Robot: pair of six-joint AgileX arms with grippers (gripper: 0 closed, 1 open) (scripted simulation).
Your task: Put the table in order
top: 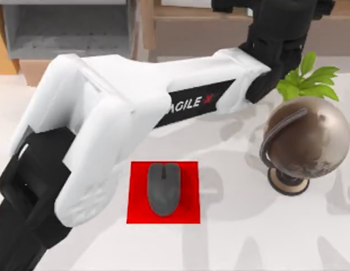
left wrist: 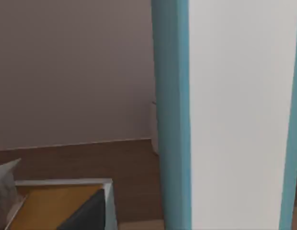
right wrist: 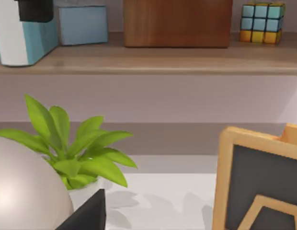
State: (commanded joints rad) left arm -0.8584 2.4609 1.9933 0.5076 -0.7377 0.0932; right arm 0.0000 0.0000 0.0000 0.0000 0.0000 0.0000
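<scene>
Table (top: 243, 237): large flat matte white tabletop bearing a dark grey computer mouse (top: 163, 188) centred on a small red square mat (top: 138, 212), plus a bronze globe on a ring stand (top: 306, 138) and a green leafy plant (top: 306, 81) toward the right, apparently already set out. The left arm reaches across toward the far light-wood shelf (top: 220, 34), its left gripper (top: 271, 48) well above the tabletop. Whether that gripper is open or closed cannot be told; its wrist view faces a tall white-and-teal upright object (left wrist: 234, 115).

A: What colours sit on the white table (top: 259, 237)?
B: A dark grey mouse (top: 163, 188) on a red mat (top: 135, 195), a mottled bronze globe (top: 310, 138), and a bright green plant (top: 307, 82).
</scene>
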